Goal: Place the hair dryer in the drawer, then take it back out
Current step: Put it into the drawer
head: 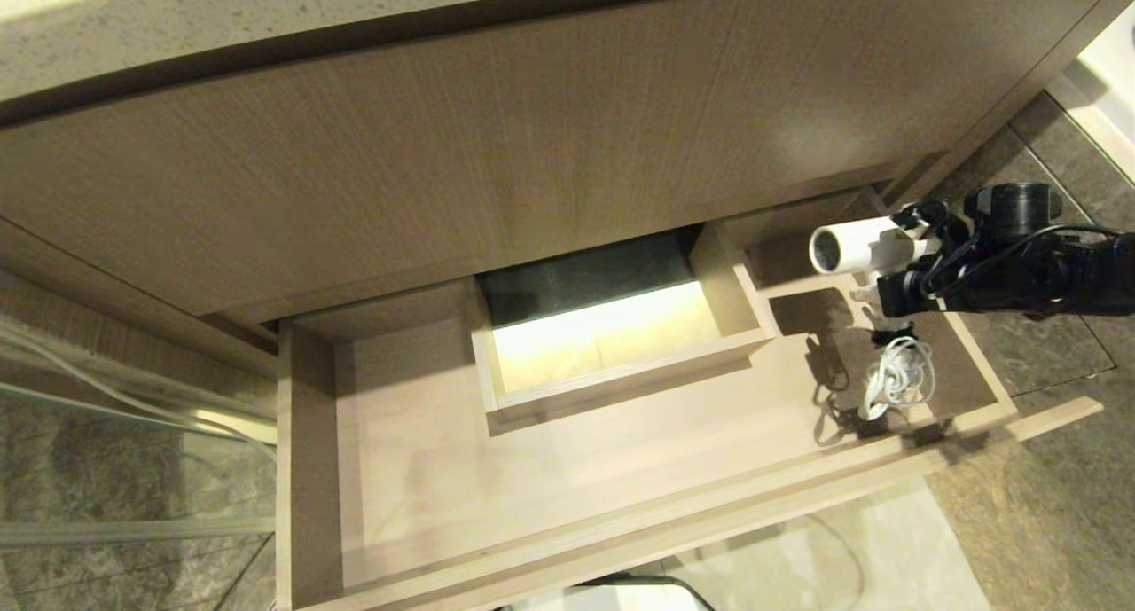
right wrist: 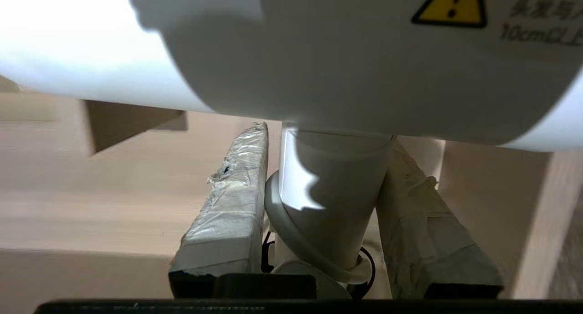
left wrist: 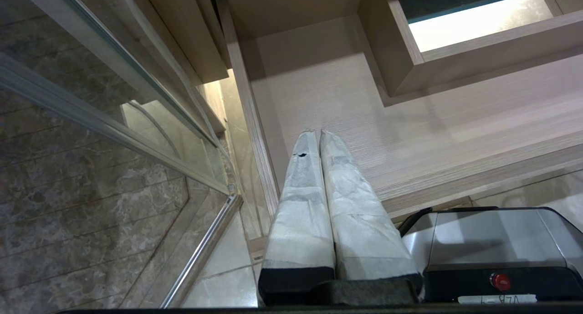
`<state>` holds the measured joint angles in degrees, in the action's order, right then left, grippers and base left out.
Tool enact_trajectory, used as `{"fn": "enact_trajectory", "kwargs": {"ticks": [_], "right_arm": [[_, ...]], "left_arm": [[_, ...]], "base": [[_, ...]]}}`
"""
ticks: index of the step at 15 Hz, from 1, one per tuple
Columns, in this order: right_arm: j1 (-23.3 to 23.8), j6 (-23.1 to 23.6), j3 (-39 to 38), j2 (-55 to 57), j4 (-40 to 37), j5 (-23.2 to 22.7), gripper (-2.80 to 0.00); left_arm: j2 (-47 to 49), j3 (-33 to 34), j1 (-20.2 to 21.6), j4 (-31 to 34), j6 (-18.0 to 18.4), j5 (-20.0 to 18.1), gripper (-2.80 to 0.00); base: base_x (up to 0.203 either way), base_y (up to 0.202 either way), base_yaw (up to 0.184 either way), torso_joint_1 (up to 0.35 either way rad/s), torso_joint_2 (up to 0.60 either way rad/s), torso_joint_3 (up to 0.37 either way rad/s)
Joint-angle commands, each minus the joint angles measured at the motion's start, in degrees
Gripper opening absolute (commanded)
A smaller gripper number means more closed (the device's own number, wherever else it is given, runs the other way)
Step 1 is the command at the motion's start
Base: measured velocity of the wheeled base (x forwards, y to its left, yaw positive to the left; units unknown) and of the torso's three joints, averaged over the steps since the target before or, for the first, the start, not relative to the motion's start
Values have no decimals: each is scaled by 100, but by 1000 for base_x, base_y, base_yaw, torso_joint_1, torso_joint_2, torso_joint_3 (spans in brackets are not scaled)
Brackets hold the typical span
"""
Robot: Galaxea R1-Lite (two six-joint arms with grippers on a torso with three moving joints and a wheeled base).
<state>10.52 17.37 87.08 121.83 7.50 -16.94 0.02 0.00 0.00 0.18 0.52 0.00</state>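
The drawer (head: 621, 469) stands pulled open, wide and shallow, in light wood grain. Over its right end my right gripper (head: 894, 258) holds the white hair dryer (head: 853, 246) in the air, barrel level with its open end toward the left. In the right wrist view the taped fingers (right wrist: 232, 200) are shut on the hair dryer's handle (right wrist: 332, 191), and the barrel fills the picture above them. The bundled white cord (head: 900, 376) hangs down to the drawer's right end. My left gripper (left wrist: 319, 132) is shut on nothing, parked over the drawer's (left wrist: 410, 136) left front corner.
A boxed rectangular cut-out (head: 621, 379) rises in the drawer's middle. A taller wood-grain panel (head: 532, 150) and a stone counter (head: 177, 26) stand above. A glass door with a metal rail (left wrist: 196, 254) is on the left, and my own base (left wrist: 492, 241) is below the drawer front.
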Motion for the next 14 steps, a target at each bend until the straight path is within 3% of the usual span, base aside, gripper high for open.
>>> {"fn": "enact_trajectory", "kwargs": {"ticks": [1,4,7,14], "right_arm": [[3,5,98,510,399,9,-280],[1,3,156,923,617,1,-280],[1,44,241,1449,1541,13,-280],[3,37,1352,2456,1635,51,-280]], "left_arm": [[-2,0,0,-1,1,2,-280],[-2,0,0,-1,1,0,-280],[-2,0,0,-1,1,0,-280],[-2,0,0,-1,1,0,-280]], "base": [[0,0,0,0,0,0],[0,0,0,0,0,0],[0,0,0,0,0,0],[0,0,0,0,0,0]]}}
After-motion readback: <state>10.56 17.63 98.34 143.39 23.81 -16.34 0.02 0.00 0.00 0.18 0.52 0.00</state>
